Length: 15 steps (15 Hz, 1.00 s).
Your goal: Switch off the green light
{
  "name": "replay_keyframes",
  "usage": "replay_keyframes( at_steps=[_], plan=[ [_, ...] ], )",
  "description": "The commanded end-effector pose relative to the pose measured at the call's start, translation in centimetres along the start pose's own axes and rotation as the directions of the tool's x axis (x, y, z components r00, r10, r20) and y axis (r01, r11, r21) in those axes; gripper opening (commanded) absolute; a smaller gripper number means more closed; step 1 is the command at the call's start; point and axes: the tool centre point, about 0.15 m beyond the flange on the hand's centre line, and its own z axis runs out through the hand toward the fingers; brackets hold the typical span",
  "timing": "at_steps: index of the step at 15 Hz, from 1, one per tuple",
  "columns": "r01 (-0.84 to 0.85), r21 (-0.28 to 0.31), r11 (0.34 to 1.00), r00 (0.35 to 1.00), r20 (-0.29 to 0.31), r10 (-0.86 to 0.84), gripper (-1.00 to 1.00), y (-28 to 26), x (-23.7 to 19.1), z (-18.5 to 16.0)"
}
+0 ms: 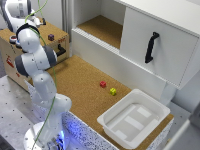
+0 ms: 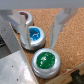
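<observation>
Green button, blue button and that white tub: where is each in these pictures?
green button (image 2: 46, 59), wrist view, on its round green top.
blue button (image 2: 34, 34), wrist view, on its blue top.
white tub (image 1: 108, 123), exterior view, on its near rim.

A white cabinet (image 1: 155, 37) with a black handle (image 1: 151, 47) backs the cork tabletop (image 1: 80, 82).

I see open cork around the red cube (image 1: 103, 84) and yellow cube (image 1: 113, 91) mid-frame; the white bin (image 1: 149, 105) blocks the lower right, the cabinet (image 1: 165, 35) the upper right.
</observation>
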Motion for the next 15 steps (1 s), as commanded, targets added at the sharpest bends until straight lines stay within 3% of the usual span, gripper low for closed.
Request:
replay_keyframes(
  at_steps=[1,11,13,15],
  plan=[
    [0.008,-0.032,0.999,1.000,0.003,-0.008,-1.00,0.6,0.3,2.4],
    [-0.045,0.035,0.998,0.999,0.015,0.044,-1.00,1.7,-0.9,7.8],
    [-0.019,0.010,1.000,0.996,0.089,0.018,-1.00,1.5,-0.5,9.2],
    [-0.044,-0.021,0.999,0.996,0.072,0.046,-1.00,1.2,-1.0,8.0]
  ],
)
